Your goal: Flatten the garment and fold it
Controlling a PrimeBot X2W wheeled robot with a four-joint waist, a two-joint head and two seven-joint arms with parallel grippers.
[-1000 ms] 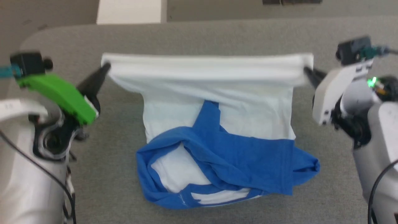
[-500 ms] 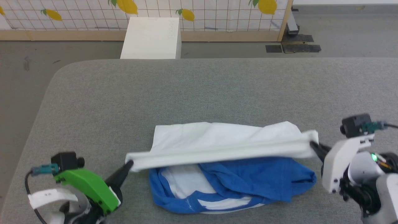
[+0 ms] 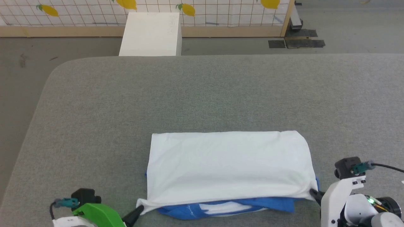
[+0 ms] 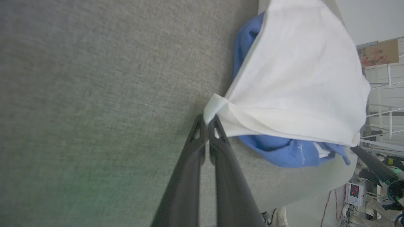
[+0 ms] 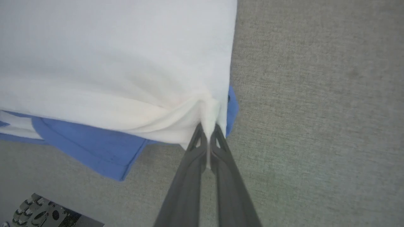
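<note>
T-shirt [image 3: 228,164] folded over on itself near the front edge of a grey surface [image 3: 202,94], white body on top, blue cloth showing from under the near side. Pinched at both near corners: left jaws closed tight on the white hem corner at the left, right jaws closed on the bunched white corner at the right. Beyond the far edge, a white box [image 3: 151,34] on the floor [image 3: 79,41] before a grid-patterned screen [image 3: 221,12] printed with lemons.

Beyond the grey fabric-covered tabletop [image 3: 202,94], at 11 o'clock, a white rectangular block [image 3: 151,34] stands on the grey floor [image 3: 63,44] before a wood-framed white grid screen [image 3: 221,15] printed with yellow lemons.
</note>
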